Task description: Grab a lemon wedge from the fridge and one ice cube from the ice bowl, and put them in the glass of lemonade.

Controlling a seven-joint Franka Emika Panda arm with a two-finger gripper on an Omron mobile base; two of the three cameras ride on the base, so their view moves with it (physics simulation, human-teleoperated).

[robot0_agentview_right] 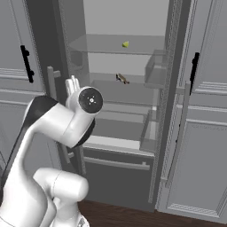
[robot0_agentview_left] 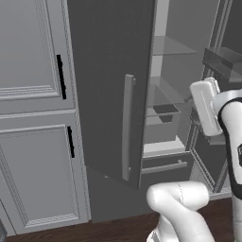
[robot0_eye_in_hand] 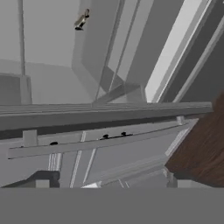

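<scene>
The fridge (robot0_agentview_right: 128, 106) stands open, its dark left door (robot0_agentview_left: 108, 85) swung outward. On an upper clear shelf lies the lemon wedge (robot0_agentview_right: 126, 44), tiny and yellow. My gripper (robot0_eye_in_hand: 109, 181) is open, the tips wide apart with nothing between them. It hangs low at the fridge opening, just inside the left door's pale bar handle (robot0_agentview_left: 127, 127) and well below the wedge. My white hand (robot0_agentview_left: 205, 106) is in front of the lower shelves. The glass of lemonade and the ice bowl are out of view.
A dark elongated item with a tan end (robot0_agentview_right: 122, 79) lies on the shelf below the wedge. Clear door bins (robot0_agentview_right: 155, 73) line the right side. A drawer with a bar handle (robot0_agentview_right: 117, 164) sits at the fridge's bottom. Light grey cabinets (robot0_agentview_left: 33, 118) flank the fridge.
</scene>
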